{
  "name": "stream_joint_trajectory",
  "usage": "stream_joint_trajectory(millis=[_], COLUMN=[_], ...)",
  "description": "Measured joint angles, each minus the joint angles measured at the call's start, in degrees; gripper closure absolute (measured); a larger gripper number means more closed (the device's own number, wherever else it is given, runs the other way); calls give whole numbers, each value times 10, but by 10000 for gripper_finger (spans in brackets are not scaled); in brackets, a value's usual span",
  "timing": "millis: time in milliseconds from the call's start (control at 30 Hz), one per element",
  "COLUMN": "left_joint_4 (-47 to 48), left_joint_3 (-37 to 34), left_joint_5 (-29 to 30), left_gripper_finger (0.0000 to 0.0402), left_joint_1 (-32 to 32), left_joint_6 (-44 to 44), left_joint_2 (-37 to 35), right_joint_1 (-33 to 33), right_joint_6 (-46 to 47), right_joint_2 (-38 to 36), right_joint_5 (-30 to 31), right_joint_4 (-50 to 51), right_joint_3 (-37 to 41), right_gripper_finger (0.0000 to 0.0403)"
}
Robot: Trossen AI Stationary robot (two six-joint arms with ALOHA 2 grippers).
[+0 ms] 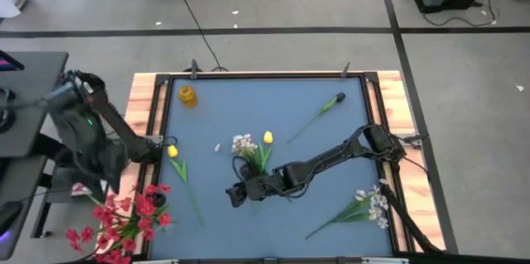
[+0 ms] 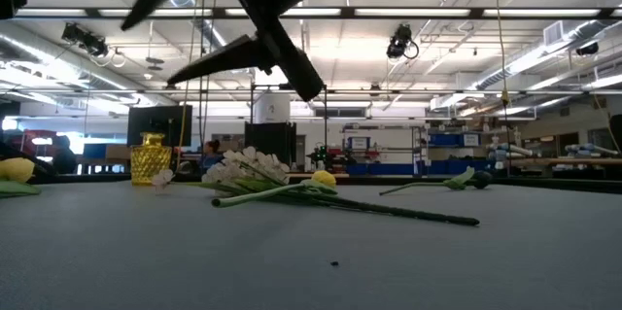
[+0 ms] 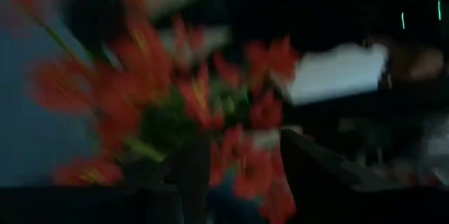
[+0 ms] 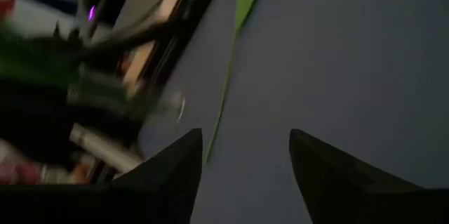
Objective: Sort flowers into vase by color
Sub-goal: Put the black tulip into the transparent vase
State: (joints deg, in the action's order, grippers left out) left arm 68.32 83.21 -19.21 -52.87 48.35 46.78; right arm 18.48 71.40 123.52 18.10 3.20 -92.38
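Note:
A bunch of red flowers point(image 1: 124, 214) sits at the table's near-left corner and fills the left wrist view point(image 3: 196, 104). My left gripper point(image 1: 106, 185) hangs just above it, fingers apart point(image 3: 245, 182), with blossoms showing between them. My right gripper point(image 1: 235, 194) is open over the table's middle, near side point(image 4: 245, 161), and touches nothing. A thin green stem point(image 4: 224, 90) lies ahead of it. A yellow bud point(image 1: 173, 151) lies at the left with its stem on the mat. A white sprig and a yellow bud point(image 1: 252, 146) lie at the centre point(image 2: 262, 169).
A small yellow vase point(image 1: 188, 95) stands at the far left point(image 2: 150, 157). A dark green bud on a stem point(image 1: 319, 117) lies far right, and a white sprig point(image 1: 364, 206) lies near right. The right arm point(image 1: 331, 158) reaches across the blue mat. Wooden rails point(image 1: 141, 107) edge the table.

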Motion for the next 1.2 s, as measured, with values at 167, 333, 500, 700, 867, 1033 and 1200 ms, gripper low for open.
stream_joint_trajectory(millis=[167,333,500,700,867,1033,1200], left_joint_4=[9,15,15,-36,-113,-189,-254], left_joint_3=[91,124,100,41,-23,-77,-118], left_joint_5=[219,323,396,460,480,457,399], left_gripper_finger=[240,244,244,244,244,244,244], left_joint_1=[1,1,1,6,58,157,263], left_joint_6=[-43,-90,-93,-83,-85,-89,-89], left_joint_2=[-9,-7,-4,-1,6,21,47], right_joint_1=[-10,-20,-39,-87,-142,-214,-308], right_joint_6=[7,36,60,44,118,73,32], right_joint_2=[-10,-65,-128,-144,-142,-140,-141], right_joint_5=[68,142,131,30,-23,-52,-25], right_joint_4=[17,124,268,404,555,699,759], right_joint_3=[0,0,-1,-1,-1,-1,7], right_gripper_finger=[195,202,203,203,203,203,203])
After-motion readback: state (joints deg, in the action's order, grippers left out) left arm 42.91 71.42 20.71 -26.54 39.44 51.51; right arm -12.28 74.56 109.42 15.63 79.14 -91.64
